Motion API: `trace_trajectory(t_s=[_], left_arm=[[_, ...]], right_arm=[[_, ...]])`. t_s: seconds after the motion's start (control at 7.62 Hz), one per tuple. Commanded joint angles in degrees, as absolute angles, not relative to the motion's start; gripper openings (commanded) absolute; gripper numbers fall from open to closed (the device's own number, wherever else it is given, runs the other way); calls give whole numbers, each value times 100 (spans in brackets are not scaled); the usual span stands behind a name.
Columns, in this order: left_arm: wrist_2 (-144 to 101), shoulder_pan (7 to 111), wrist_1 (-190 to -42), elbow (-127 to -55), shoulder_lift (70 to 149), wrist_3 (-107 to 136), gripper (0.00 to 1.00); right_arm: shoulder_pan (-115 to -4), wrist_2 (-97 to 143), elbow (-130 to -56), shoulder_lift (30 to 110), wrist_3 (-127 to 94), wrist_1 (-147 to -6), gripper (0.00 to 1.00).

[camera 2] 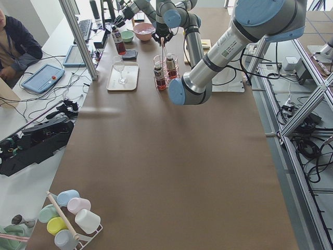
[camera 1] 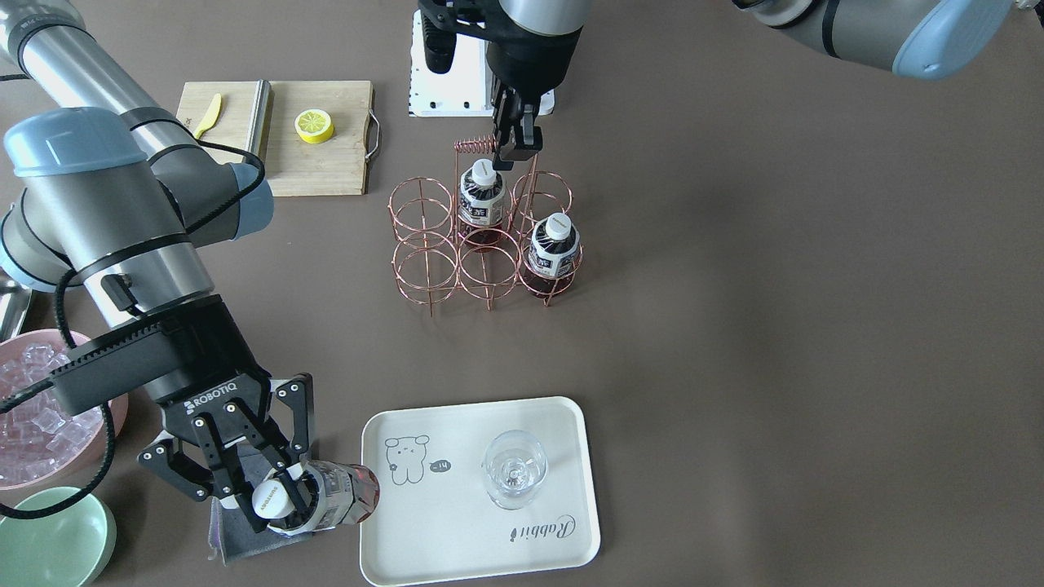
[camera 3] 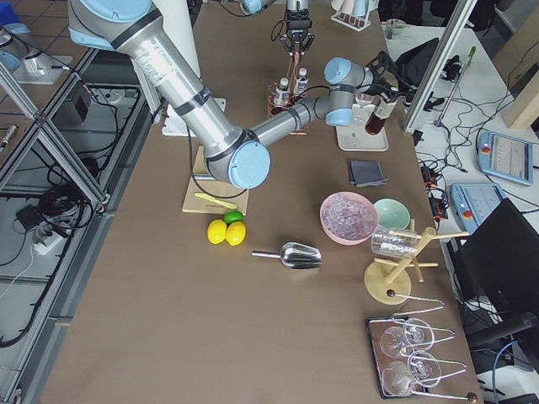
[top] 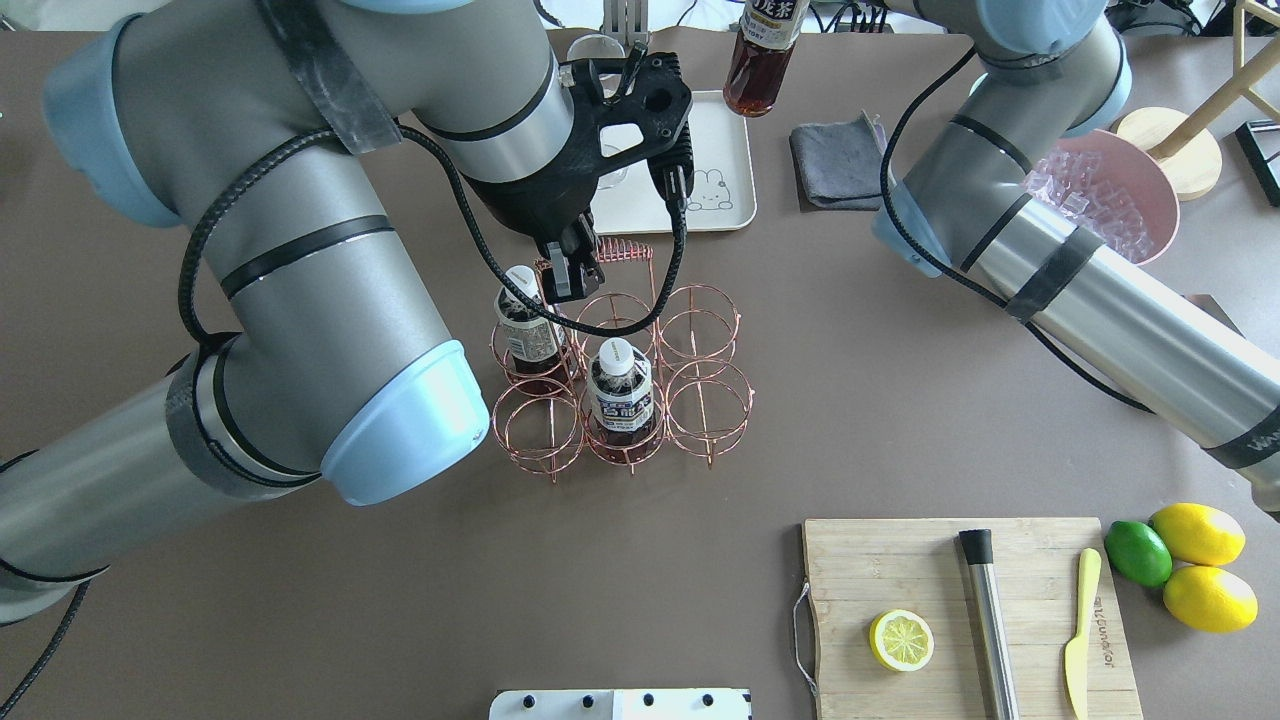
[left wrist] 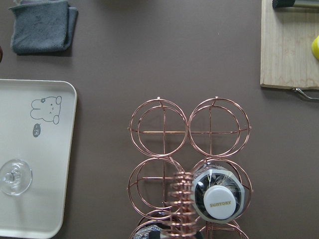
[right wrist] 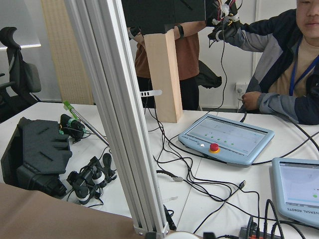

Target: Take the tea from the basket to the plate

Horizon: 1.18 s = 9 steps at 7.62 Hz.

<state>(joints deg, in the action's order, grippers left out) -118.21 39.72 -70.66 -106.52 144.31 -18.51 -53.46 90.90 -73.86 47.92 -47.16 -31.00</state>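
The copper wire basket [camera 1: 424, 244] stands mid-table and also shows in the overhead view [top: 700, 400]. Two tea bottles stand in it [camera 1: 481, 196] [camera 1: 555, 244]. My left gripper [camera 1: 516, 151] is shut on the bare wire of the basket's coiled handle [camera 1: 475, 147]. My right gripper [camera 1: 285, 501] is shut on a third tea bottle [camera 1: 334, 497], held tilted in the air at the edge of the cream bear plate [camera 1: 457, 538], over a grey cloth [camera 1: 232, 542]. A clear stemmed glass [camera 1: 514, 469] stands on the plate.
A wooden cutting board [camera 1: 326, 167] with a lemon slice [camera 1: 314, 125] and a yellow knife lies beyond the basket. A pink tub of ice [camera 1: 41, 408] and a pale green bowl [camera 1: 49, 538] sit by the right arm. Lemons and a lime [top: 1136, 552] lie beside the board.
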Motion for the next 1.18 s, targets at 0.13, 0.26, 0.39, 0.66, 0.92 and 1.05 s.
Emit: trace_trajectory(t_s=[0.13, 0.26, 0.39, 0.66, 0.92, 1.05], left_arm=[[-11821, 3973, -7066, -10644, 14423, -1854, 0], [-11821, 3973, -7066, -10644, 14423, -1854, 0], [-11821, 3973, -7075, -10644, 14397, -1854, 0], [-11821, 3973, -7075, -10652, 14370, -1854, 0], [-11821, 3973, -7075, -10652, 14370, -1854, 0], [-11821, 3973, -7075, -10652, 14370, -1854, 0]], right_arm=[[-4493, 7598, -6595, 4667, -5098, -2192, 0], [-4396, 7420, -6557, 4676, -5080, -2180, 0], [-4290, 7287, -6539, 4676, -5071, -2180, 0], [-4245, 7260, -6460, 4676, -5054, -2180, 0], [-4263, 7269, -6451, 4685, -4618, -2258, 0], [-4263, 7269, -6451, 4676, -4571, -2276, 0]])
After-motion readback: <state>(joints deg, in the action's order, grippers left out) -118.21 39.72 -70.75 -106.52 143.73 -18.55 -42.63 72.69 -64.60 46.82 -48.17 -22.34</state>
